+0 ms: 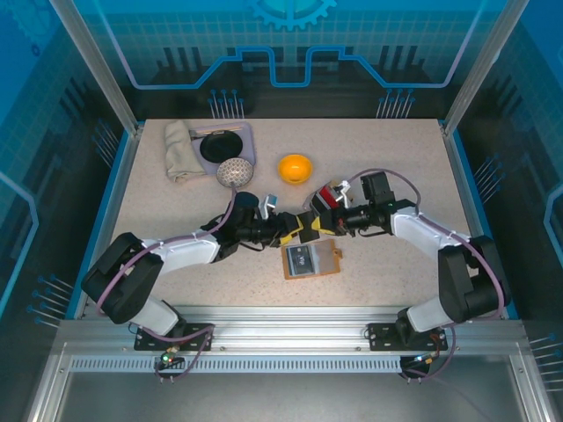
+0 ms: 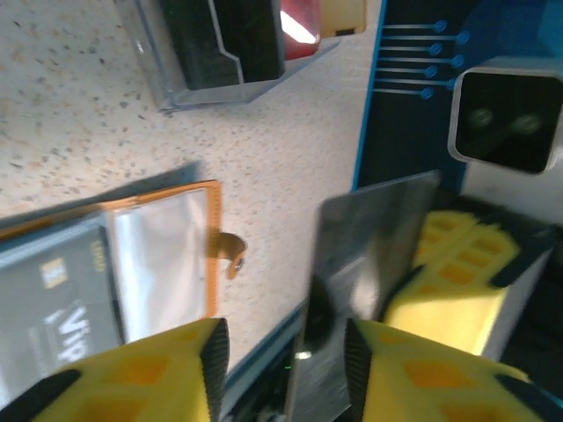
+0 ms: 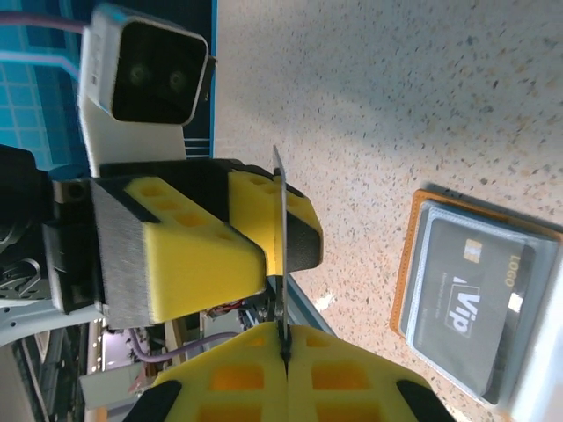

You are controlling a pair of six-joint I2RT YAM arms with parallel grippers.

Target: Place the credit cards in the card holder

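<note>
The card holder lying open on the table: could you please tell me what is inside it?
Inside the open card holder, a black Vip card lies in a clear pocket. Anything beneath that card is covered and cannot be seen.

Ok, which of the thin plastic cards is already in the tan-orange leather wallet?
The black card printed Vip, lying in the open wallet. The dark grey card is pinched in the right gripper; the red card sits in the clear tray.
</note>
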